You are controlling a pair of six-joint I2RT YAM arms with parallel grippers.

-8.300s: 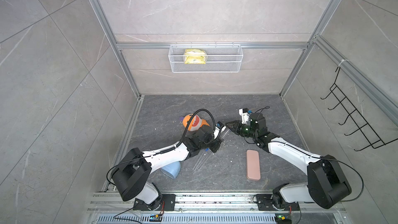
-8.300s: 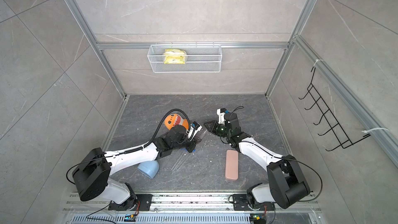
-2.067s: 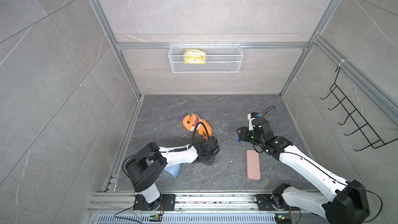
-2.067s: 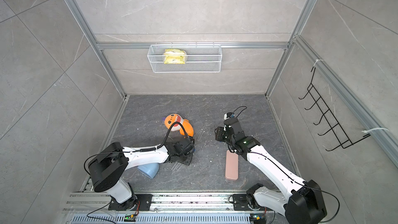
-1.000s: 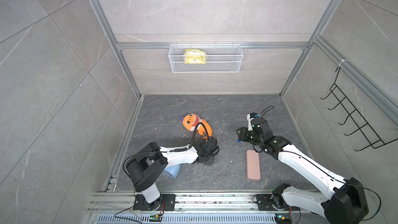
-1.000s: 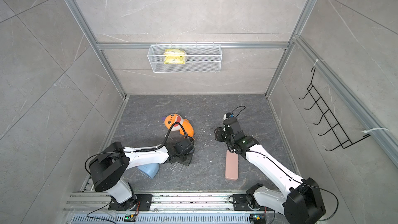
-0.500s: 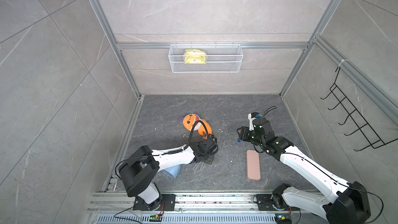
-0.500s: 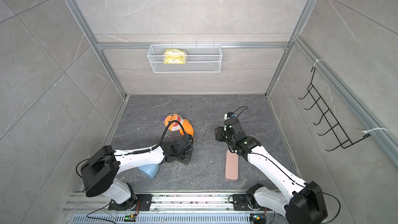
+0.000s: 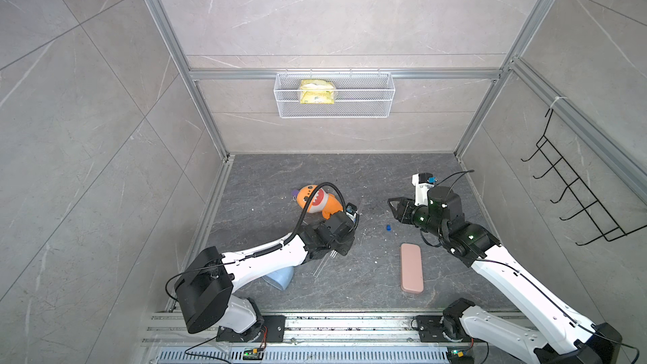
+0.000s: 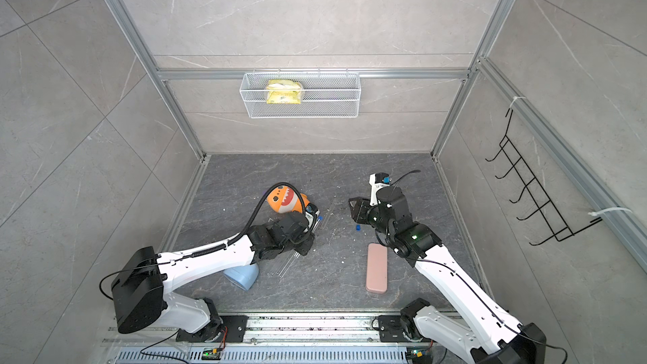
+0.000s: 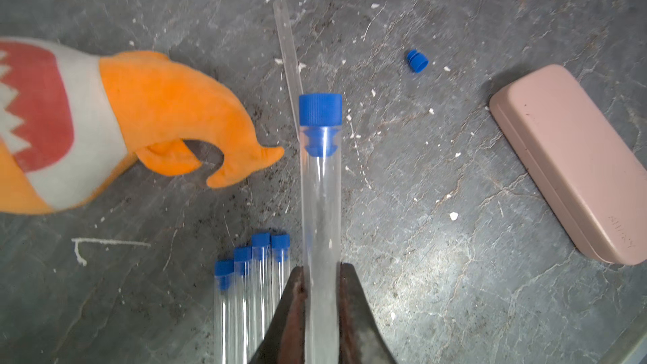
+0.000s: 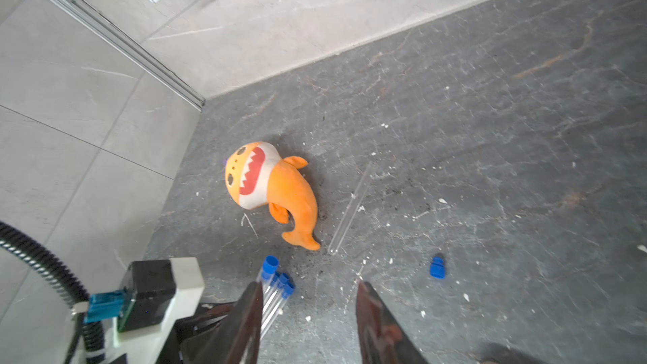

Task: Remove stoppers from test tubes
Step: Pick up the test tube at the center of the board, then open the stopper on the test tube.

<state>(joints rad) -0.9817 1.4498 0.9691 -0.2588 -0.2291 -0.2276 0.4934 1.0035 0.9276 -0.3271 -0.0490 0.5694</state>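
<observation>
While the left claw (image 11: 322,269) pinches a stoppered test tube (image 11: 321,197), one stopper (image 11: 417,61) lies loose ahead; four stoppered tubes (image 11: 261,274) beside it; right claw (image 12: 310,287) spread, empty.

Six clear, thin plastic test tubes (image 11: 321,204) are counted: five plugged, one open. Small bright blue plastic stoppers (image 11: 320,110) also number six, five seated in tubes and one loose. There is one orange plush shark (image 11: 168,110), one pink oblong case (image 11: 577,162), one pale blue cup (image 9: 280,278), one white wire basket (image 9: 367,99) and one yellow packet (image 9: 317,94).
</observation>
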